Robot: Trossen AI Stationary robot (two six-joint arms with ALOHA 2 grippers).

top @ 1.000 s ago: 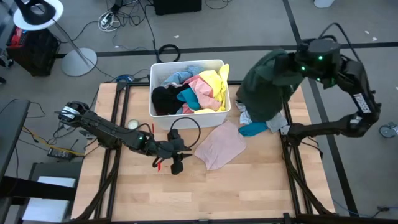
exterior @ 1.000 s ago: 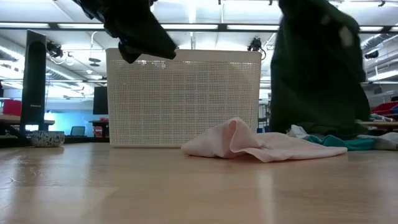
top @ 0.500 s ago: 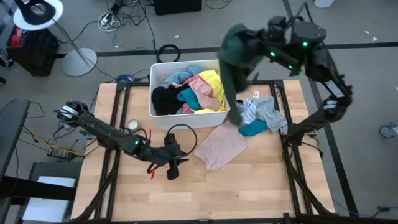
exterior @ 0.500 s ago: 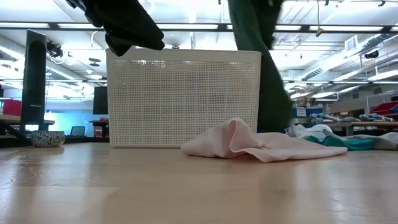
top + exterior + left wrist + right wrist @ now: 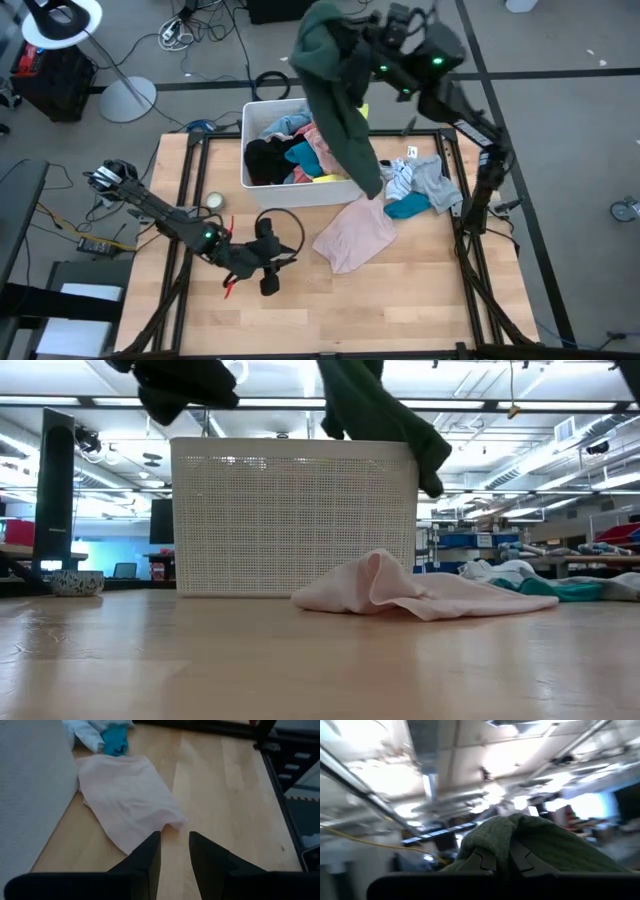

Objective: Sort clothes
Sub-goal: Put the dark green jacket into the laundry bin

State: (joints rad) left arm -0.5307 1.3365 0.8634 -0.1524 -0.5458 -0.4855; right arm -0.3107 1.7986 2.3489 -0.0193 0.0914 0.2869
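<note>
Green, soft dark garment (image 5: 335, 90) clenched in right gripper (image 5: 352, 40), draped above white perforated plastic bin (image 5: 300, 190): best lowered over bin before release, trailing hem clear of front rim; left gripper (image 5: 174, 851) parted, empty, waiting near bin.

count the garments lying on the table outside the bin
3 that I can tell apart: a pink garment in front of the white bin, a teal one beside it, and a white-and-grey one behind that. Others may hide within that pile.
</note>
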